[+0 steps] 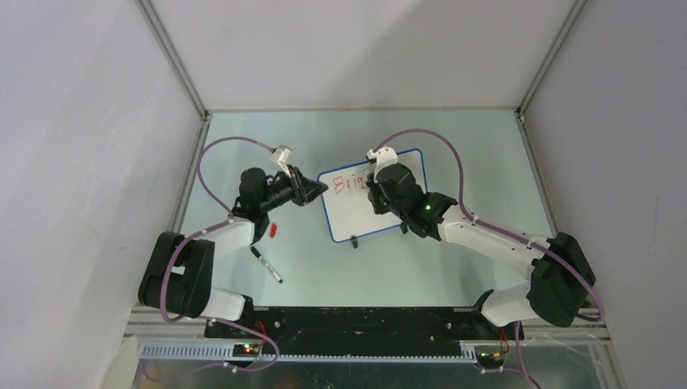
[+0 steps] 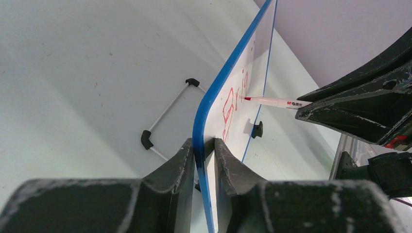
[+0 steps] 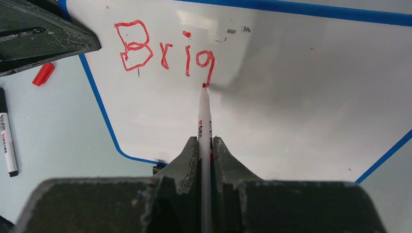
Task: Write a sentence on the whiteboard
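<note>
The whiteboard [image 1: 360,215] stands tilted on the table's middle, blue rim around it. Red letters "Brig" of the sentence [image 3: 165,51] run along its top left; they also show small in the top view as the sentence [image 1: 350,182]. My right gripper [image 3: 205,145] is shut on a red-tipped white marker [image 3: 204,114], whose tip touches the board just under the tail of the "g". My left gripper [image 2: 204,145] is shut on the board's blue left edge, one finger on each face. From the top, the left gripper [image 1: 320,188] is at the board's upper left corner and the right gripper [image 1: 377,181] is over its top.
A red marker cap [image 1: 274,230] and a black marker [image 1: 266,265] lie on the table left of the board, near the left arm. A wire stand with black feet [image 2: 165,114] is behind the board. Grey walls enclose the table on three sides.
</note>
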{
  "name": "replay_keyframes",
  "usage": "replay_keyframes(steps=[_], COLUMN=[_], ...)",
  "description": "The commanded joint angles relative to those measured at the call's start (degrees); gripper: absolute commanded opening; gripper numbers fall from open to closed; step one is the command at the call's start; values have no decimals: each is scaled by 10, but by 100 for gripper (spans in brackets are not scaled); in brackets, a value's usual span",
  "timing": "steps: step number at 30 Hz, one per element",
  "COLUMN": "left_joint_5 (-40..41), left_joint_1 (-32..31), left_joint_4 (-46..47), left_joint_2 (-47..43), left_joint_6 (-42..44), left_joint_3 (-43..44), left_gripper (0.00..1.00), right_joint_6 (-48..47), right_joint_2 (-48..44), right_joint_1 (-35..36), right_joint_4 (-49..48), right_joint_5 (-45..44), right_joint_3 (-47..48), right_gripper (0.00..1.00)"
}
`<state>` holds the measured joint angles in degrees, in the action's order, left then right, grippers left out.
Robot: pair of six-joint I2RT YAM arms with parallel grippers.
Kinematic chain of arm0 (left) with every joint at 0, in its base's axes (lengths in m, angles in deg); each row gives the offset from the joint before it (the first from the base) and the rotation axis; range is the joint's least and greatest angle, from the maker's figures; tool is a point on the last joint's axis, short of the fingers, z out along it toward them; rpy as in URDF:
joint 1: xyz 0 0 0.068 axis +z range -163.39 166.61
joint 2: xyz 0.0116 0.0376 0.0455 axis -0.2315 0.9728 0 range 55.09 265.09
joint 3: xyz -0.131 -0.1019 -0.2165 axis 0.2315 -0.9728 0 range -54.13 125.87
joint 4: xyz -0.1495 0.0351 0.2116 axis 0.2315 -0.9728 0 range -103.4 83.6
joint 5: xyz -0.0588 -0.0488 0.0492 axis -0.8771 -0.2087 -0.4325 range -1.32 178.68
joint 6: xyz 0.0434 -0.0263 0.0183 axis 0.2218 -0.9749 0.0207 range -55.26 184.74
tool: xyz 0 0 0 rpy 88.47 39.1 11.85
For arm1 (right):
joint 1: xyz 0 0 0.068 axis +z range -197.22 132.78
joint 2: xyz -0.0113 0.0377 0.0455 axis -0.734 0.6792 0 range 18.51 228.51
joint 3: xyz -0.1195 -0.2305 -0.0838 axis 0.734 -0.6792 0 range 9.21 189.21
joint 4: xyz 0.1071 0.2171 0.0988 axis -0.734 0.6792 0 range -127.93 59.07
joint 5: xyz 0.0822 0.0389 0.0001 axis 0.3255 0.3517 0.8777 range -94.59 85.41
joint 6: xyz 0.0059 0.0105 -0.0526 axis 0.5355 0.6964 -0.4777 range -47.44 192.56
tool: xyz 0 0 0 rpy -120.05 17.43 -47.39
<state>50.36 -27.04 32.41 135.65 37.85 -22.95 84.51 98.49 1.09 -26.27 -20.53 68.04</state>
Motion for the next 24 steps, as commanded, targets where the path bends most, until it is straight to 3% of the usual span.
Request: replay_keyframes(steps=[1, 24], left_joint_5=[-3, -3], left_joint_1=[-3, -4], left_joint_4=[7, 7], left_joint_2=[-17, -17], left_joint_6=[16, 17], left_joint_3=[15, 16], left_gripper=[23, 24], right_joint_6=[-1, -5], right_joint_2=[-2, -35], right_joint_1=[4, 4], right_joint_4=[-22, -16], right_joint_5=[5, 10], right_joint_3=[5, 12], right_gripper=[0, 0])
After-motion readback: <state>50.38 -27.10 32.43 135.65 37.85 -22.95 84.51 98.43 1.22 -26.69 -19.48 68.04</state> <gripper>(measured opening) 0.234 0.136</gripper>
